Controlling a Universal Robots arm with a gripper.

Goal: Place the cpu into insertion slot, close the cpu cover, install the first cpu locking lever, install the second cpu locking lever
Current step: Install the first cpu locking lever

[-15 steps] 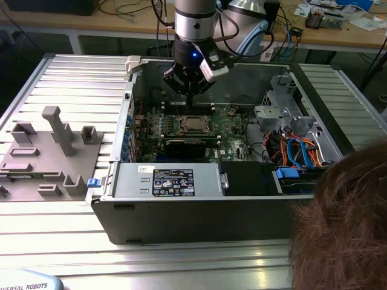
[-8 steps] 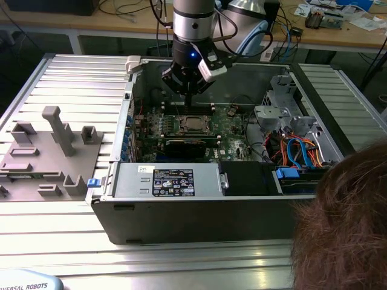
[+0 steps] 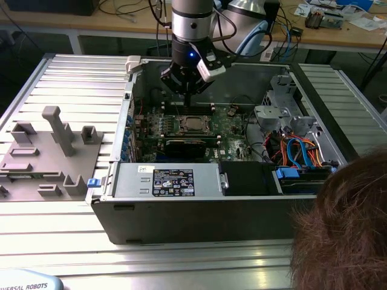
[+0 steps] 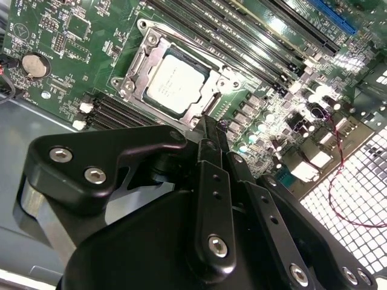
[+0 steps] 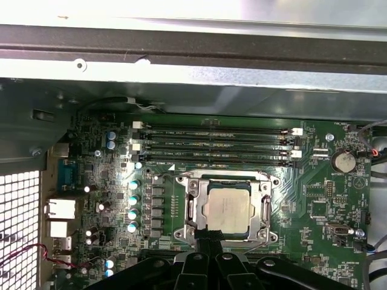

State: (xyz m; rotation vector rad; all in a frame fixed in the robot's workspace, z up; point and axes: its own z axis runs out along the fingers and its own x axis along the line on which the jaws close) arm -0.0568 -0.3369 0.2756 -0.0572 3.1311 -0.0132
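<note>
While I hover gripper (image 5: 208, 241) at socket edge: cpu (image 5: 228, 208) seated under cover (image 5: 264, 208), just beyond fingertips; jaws pinched together, empty.

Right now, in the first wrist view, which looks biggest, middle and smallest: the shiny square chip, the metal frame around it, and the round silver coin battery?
As they look in the first wrist view, largest to smallest:
1. the cpu cover, the metal frame lying around the chip
2. the cpu
3. the coin battery, clearly the smallest

All three lie on the same board, so nearness hardly skews this.
</note>
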